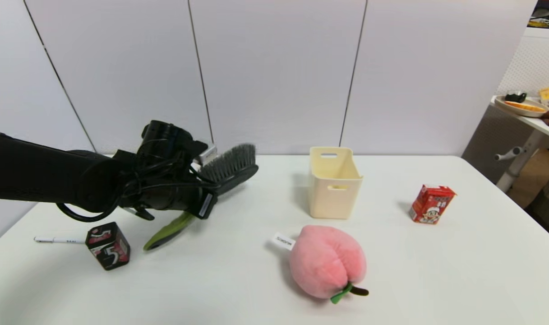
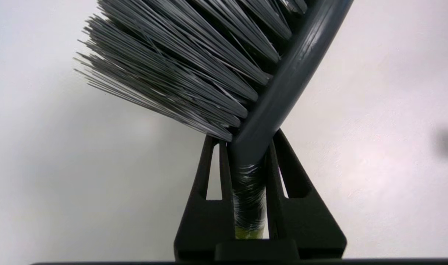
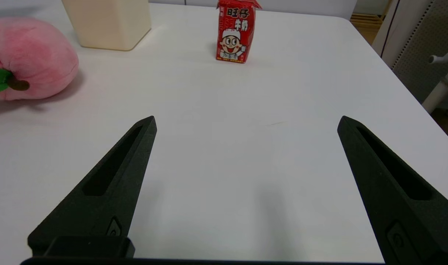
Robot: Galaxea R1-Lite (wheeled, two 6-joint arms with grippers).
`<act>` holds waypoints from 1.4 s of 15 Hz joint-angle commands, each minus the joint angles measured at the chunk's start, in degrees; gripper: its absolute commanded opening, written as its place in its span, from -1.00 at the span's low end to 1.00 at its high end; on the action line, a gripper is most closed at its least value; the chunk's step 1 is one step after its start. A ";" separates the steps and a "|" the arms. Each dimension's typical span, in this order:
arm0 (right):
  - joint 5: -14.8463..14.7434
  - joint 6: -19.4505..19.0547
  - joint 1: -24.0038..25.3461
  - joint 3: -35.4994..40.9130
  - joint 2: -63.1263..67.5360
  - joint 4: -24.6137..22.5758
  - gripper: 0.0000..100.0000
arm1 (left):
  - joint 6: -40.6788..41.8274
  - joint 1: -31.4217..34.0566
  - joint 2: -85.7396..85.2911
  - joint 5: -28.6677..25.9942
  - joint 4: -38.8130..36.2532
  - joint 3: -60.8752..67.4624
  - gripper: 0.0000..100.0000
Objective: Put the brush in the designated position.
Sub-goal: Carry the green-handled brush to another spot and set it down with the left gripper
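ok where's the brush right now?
In the head view the brush is on the robot's left, held off the table in the left gripper, bristle head towards the cream bin, green handle end near the black cube.

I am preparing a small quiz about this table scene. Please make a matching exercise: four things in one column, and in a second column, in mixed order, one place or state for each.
Things:
1. brush
2. cream bin
3. plush peach
4. white pen

Places or states:
A. lies beside the black cube, at the robot's far left
B. stands upright and open at the top, behind the pink toy
C. held above the table by the left gripper
D. lies on the table in front of the bin

Pairs: 1-C, 2-B, 3-D, 4-A
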 commanded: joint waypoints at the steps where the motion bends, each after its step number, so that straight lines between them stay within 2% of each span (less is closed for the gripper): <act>1: 0.02 -0.04 0.00 0.09 0.07 -0.01 1.00 | -1.56 -3.86 5.04 -3.28 -0.13 -11.99 -1.00; 4: 0.02 -0.04 0.00 0.09 0.07 -0.01 1.00 | -0.85 -6.06 14.00 -3.28 -2.68 -26.58 -1.00; 10: 0.02 -0.04 0.00 0.09 0.07 -0.09 1.00 | -0.77 -7.64 31.76 -3.37 -28.17 -42.31 -1.00; 13: 0.02 -0.04 0.00 0.09 0.07 -0.01 1.00 | 0.29 -7.64 38.00 -3.28 -37.22 -46.00 -1.00; 17: 0.02 -0.04 0.00 0.09 0.07 -0.01 1.00 | 0.46 -8.52 42.39 -3.28 -43.46 -47.41 -1.00; 21: 0.02 -0.04 0.00 0.09 0.07 -0.01 1.00 | 0.29 -10.27 44.50 -3.28 -44.08 -47.94 -1.00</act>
